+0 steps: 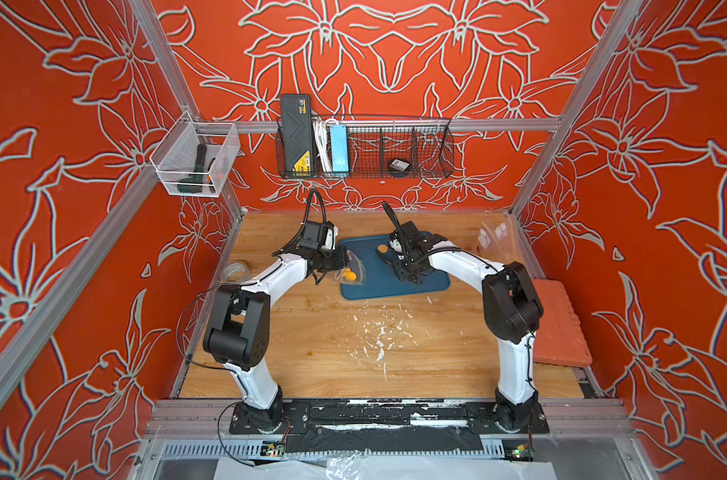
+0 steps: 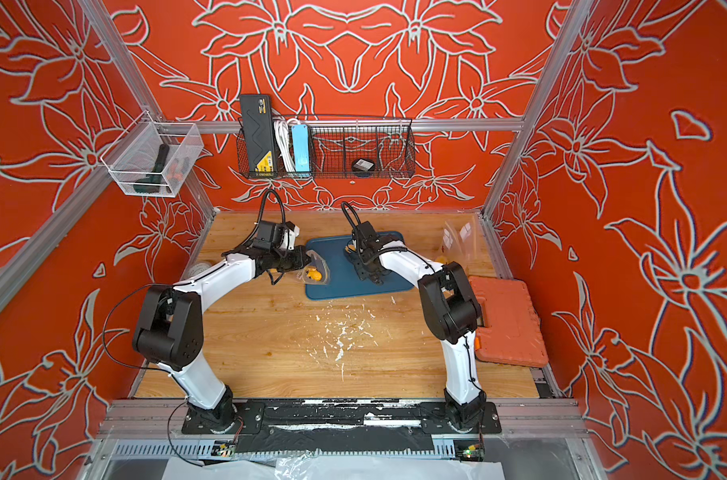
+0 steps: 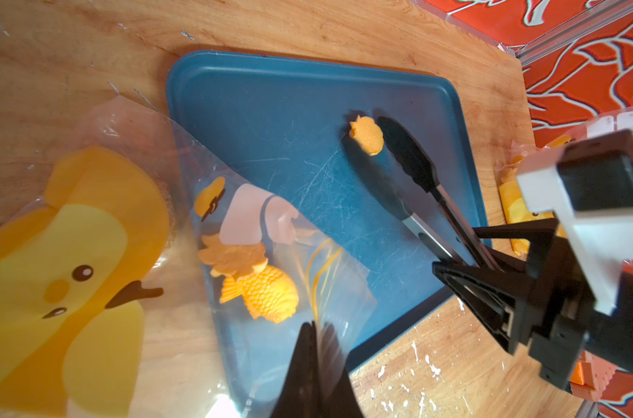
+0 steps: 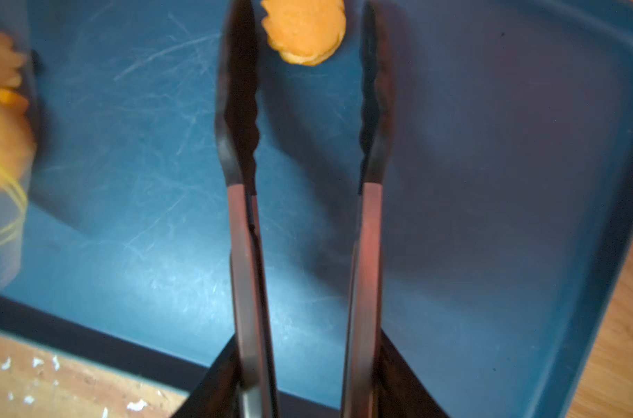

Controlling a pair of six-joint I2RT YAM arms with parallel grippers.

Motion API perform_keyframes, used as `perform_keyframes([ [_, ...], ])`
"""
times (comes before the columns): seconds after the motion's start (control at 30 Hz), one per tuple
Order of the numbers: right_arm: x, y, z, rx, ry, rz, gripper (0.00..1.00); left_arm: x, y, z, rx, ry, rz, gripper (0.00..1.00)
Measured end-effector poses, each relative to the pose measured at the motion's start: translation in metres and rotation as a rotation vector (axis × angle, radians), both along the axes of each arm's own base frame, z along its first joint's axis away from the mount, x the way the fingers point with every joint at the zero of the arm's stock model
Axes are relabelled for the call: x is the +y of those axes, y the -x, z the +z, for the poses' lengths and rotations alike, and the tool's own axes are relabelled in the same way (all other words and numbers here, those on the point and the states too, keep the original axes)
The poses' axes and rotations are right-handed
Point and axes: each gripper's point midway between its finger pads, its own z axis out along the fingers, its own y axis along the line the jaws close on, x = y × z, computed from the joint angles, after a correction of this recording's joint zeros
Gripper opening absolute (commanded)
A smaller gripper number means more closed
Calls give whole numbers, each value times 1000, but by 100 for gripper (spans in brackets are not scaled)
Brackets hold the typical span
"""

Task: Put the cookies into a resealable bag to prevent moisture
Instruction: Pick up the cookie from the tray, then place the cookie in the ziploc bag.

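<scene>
**A:** Blue tray (image 4: 488, 181), set toward the far edge of the wooden worktop (image 1: 312, 340), and 1 orange cookie (image 4: 304, 30) lying loose on it, close to the tray's far edge.

**B:** Right gripper (image 4: 309, 396) is clamped on the handles of the tongs (image 4: 365, 224). The black tong tips stand apart, 1 on each side of that cookie. I can't see either tip touching it.

**A:** And the left gripper (image 3: 313, 336)?

**B:** Fingers pressed tight together, pinching the rim of the clear bag (image 3: 344, 289). The bag lies across the tray's left edge, part on the tray and part on the worktop.

**A:** 2 biscuits already inside it: a ridged fish cookie (image 3: 268, 296) and a flat flower cookie (image 3: 233, 255), touching each other, over the tray's near left corner.

**B:** Big yellow duck print (image 3: 72, 271) on the plastic too, sitting over bare wood.

**A:** Off to the side, an orange case (image 1: 559, 324) rests along the worktop's right edge, with spare bags (image 1: 497, 237) in the far right corner. White flecks (image 1: 378, 332) dot the middle of the wood.
</scene>
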Motion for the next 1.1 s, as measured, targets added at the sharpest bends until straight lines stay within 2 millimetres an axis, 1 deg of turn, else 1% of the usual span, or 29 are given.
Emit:
perform_keyframes([
  [0.07,-1,0,-1,4,1,-2,39,0,0,0,0,1,0,0],
  [0.2,-3,0,0,-4,-3,-4,37,0,0,0,1,4,-1,0],
  [0.27,-8,9,0,-6,-5,-6,36,0,0,0,1,7,-3,0],
  [0.37,-22,35,4,2,-7,-9,34,-1,1,1,2,12,-8,0],
  [0.47,-28,67,18,-7,-36,8,32,-3,1,1,4,19,-14,0],
  [0.57,-22,98,36,-33,-96,54,31,-3,2,2,4,22,-18,0],
  [0.67,-9,122,51,-42,-190,111,30,-4,2,2,5,25,-21,0],
  [0.7,-4,127,55,-42,-215,126,30,-4,2,2,5,26,-21,0],
  [0.77,4,131,62,-42,-261,147,29,-4,2,2,5,27,-22,0],
  [0.83,10,130,63,-39,-287,159,29,-5,3,2,6,30,-26,0],
  [0.97,24,125,60,-9,-303,178,28,-7,4,2,7,35,-34,0],
  [1.1,42,116,57,5,-310,204,28,-9,5,2,7,36,-40,0],
])
